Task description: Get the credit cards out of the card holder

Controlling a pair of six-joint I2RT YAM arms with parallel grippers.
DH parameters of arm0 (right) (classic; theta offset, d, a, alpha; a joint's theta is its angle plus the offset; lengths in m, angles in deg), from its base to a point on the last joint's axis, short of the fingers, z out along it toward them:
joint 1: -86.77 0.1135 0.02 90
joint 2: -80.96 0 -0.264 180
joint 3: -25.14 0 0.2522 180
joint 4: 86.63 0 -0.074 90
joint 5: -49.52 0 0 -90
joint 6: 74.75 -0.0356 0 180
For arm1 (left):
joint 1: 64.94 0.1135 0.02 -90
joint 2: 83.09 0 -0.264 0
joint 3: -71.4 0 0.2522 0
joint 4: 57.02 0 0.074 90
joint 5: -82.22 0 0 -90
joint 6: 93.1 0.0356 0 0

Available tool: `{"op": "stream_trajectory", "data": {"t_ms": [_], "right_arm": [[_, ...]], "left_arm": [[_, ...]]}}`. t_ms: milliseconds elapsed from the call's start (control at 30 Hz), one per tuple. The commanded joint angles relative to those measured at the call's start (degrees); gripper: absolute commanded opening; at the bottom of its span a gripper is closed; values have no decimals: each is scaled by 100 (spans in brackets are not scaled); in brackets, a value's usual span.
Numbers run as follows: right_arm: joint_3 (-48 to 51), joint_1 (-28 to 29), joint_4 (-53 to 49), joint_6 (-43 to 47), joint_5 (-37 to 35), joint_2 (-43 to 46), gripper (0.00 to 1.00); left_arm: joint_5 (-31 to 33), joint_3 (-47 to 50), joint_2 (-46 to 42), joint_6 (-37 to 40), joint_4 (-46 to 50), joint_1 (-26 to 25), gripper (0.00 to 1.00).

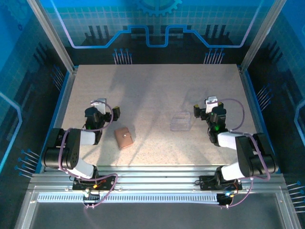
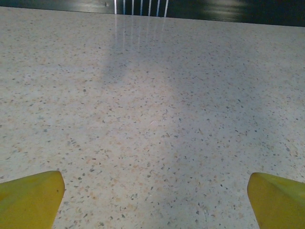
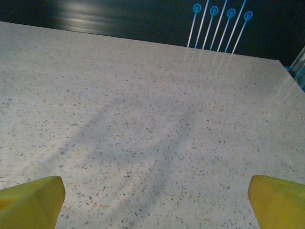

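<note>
Your tan-brown folded leather card holder (image 1: 124, 137) lies shut on the counter (image 1: 157, 86); left claw (image 1: 107, 109) near its left, right claw (image 1: 204, 109) well right, both wide and empty. Push it one-handed and it may slide unopened.

The table (image 1: 157, 86) has a speckled, stone-like top, pale w/ small dark and orange grains. It looks smooth and mostly matt, w/ a weak sheen near the far edge, where light stripes reflect. The card holder (image 1: 124, 137) looks like tan-brown leather, matt, approx. smooth. The box (image 1: 181, 121) is clear plastic, glossy and see-through. The fingers (image 2: 31, 198) of the left gripper (image 2: 156, 183) and those of the right gripper (image 3: 156, 183) are yellow plastic, smooth, w/ a soft shine. The rails (image 1: 157, 174) at the near edge are silver metal, prob. aluminium, w/ a brushed finish. The arm shells (image 1: 71, 150) are black and white, smooth, semi-gloss. The back wall (image 3: 119, 21) is dark and glossy.
</note>
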Motion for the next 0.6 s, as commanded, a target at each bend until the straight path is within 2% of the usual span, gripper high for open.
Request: {"op": "stream_trajectory", "data": {"t_ms": [0,133,300,467,567], "right_arm": [[-265,142,-751,177,-29,381,100],[-692,233,-1920,-37,202,700,100],[-1373,548,-3697,-427,397,950,100],[-2047,735,-5244,-1270,780,922,100],[-2304,770,-5979,-1814,1243,795,99]], "left_arm": [[460,-259,-503,27,614,-176,99],[997,-520,-1019,-51,1612,-456,99],[1193,-1347,-1494,-1107,3721,-552,99],[707,-2275,-1533,-1773,5813,-556,95],[202,-2431,-1639,-2097,6450,-565,97]]}}
